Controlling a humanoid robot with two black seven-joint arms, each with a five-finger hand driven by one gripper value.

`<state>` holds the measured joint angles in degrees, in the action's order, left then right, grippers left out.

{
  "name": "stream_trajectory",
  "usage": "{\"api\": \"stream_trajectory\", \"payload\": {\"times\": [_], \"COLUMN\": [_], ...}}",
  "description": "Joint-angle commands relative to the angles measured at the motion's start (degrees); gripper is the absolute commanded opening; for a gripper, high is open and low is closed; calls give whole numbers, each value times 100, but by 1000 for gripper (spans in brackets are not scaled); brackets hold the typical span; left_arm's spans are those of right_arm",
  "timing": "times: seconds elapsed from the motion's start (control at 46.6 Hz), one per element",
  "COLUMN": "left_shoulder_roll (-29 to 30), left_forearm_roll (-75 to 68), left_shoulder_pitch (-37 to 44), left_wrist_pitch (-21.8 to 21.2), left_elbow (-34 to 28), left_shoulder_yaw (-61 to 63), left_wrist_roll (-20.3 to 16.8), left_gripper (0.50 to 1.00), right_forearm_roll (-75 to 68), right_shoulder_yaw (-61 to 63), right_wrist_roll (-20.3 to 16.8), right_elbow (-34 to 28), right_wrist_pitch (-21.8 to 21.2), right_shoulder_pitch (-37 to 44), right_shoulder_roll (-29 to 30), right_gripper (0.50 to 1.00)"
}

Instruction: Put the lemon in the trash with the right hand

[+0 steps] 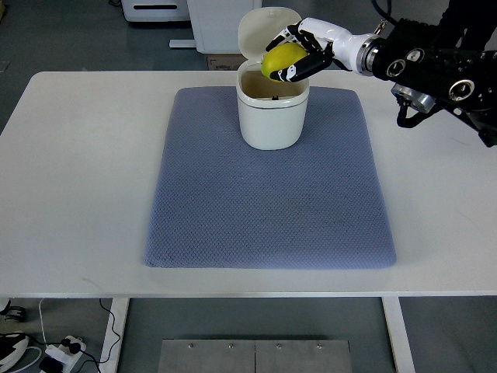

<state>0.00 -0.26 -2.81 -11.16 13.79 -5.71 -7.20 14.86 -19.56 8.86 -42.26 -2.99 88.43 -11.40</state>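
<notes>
1. One arm is in view: my right arm (423,62) enters from the right edge and reaches across the far side of the table (78,155).
2. My right hand (301,53) is closed around the lemon (281,59). Black-tipped fingers (299,71) wrap its near side and others curl over its top.
3. Lemon: yellow, held in the air directly over the open mouth of the bin (270,116), toward the right part of the rim. It looks clear of the rim, though from this steep angle I cannot be sure it is not touching.
4. Bin: small, white, rounded, upright. Its lid (260,31) is swung up and back, standing behind the opening. The inside is shadowed; a small dark mark shows near the rim, too small to identify.
5. Mat (272,210): grey-blue, textured, rectangular, flat on the white table. The bin stands on its far edge, near the middle of that edge.
6. Beyond the table: a white cabinet (225,23) stands just behind the bin.
7. Floor, lower left: cables and a power strip (66,350) lie beside the table leg.
</notes>
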Motion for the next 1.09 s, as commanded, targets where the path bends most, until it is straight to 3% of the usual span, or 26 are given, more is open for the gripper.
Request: {"api": "stream_trajectory", "payload": {"times": [0.0,0.086,0.193,0.3,0.472,0.88,1.073], "left_shoulder_roll": [0,0,0,0,0,0,0], "left_forearm_roll": [0,0,0,0,0,0,0], "left_shoulder_pitch": [0,0,0,0,0,0,0], "left_wrist_pitch": [0,0,0,0,0,0,0], "left_elbow": [1,-7,1,1,1,1,1], "left_shoulder_yaw": [0,0,0,0,0,0,0], "left_wrist_roll": [0,0,0,0,0,0,0], "left_gripper": [1000,1000,1000,1000,1000,1000,1000], "right_forearm_roll": [0,-9,-9,-9,-9,-9,-9], "right_shoulder_yaw": [5,5,14,22,23,75,102], "right_wrist_roll": [1,10,28,45,45,54,107], "right_elbow": [-1,-10,-10,-10,-19,-106,-379], "right_wrist_pitch": [0,0,-8,-17,-70,-122,-281], "right_shoulder_pitch": [-1,-1,-1,-1,-10,-45,-28], "right_shoulder_roll": [6,-3,-3,-3,-12,-64,-486], "right_gripper": [642,690,794,866,928,970,975]}}
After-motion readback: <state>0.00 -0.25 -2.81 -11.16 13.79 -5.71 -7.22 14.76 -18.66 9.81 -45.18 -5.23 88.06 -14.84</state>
